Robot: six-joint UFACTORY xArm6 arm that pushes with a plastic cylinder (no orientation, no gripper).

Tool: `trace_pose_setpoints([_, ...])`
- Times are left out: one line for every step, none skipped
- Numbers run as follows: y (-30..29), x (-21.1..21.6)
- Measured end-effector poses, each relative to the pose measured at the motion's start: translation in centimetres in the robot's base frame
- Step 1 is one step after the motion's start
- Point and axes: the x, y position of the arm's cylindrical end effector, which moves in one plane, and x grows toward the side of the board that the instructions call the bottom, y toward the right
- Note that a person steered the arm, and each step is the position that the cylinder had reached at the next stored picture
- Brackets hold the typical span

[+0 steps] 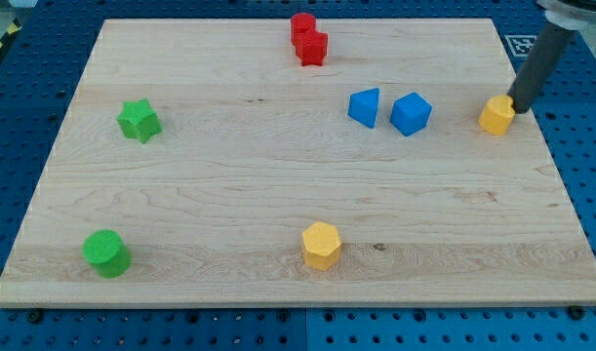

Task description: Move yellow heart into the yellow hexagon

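Observation:
The yellow heart (pixel 496 115) lies near the board's right edge, in the upper half of the view. My tip (pixel 520 107) is right against its right side, touching or nearly so, and the rod rises up to the view's top right corner. The yellow hexagon (pixel 321 245) sits far off near the board's bottom edge, a little right of centre.
A blue cube (pixel 411 113) and a blue triangular block (pixel 365 106) lie left of the heart. Two red blocks (pixel 307 39) sit at the top centre. A green star (pixel 139 120) is at the left and a green cylinder (pixel 106 253) at the bottom left.

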Motion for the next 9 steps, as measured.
trace_pose_setpoints([-2.3, 0.0])
trace_pose_setpoints([-2.6, 1.1])
trace_pose_setpoints([-3.5, 2.9])
trace_pose_setpoints([-6.3, 4.2])
trace_pose_setpoints([-9.4, 5.8])
trace_pose_setpoints([-11.4, 7.4])
trace_pose_setpoints([-11.8, 8.5])
trace_pose_setpoints([-10.8, 9.3])
trace_pose_setpoints([-10.6, 10.6])
